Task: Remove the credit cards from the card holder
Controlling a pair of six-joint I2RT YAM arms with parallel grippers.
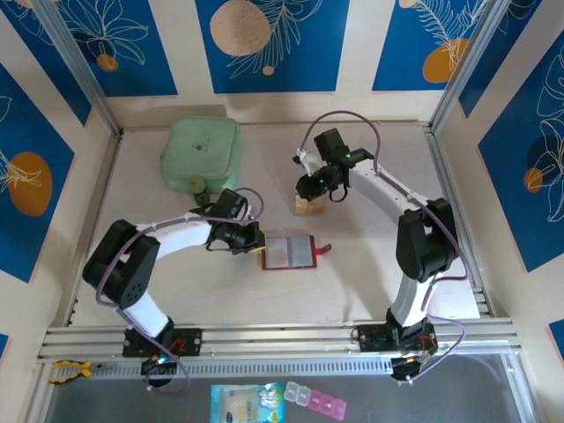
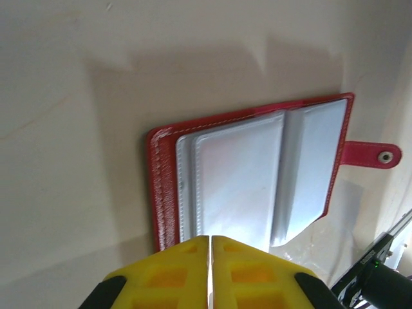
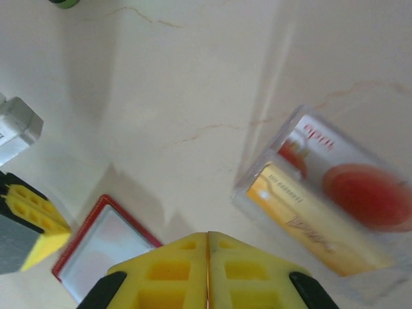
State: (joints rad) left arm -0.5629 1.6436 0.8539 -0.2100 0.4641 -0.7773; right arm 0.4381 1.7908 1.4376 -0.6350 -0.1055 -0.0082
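Table (image 1: 352, 295): one card holder (image 1: 289, 253), two credit cards (image 3: 309, 222); both end effectors (image 2: 210, 239) (image 3: 207, 234) together, empty.

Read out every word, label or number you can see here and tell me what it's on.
Pale card with the red spot: a short red word, upside down and blurred; not readable for sure.
Yellow-gold card: small dark print and a script logo, too blurred to read.
Red card holder: no text.
Packet at the near edge: blue logo, too small to read.
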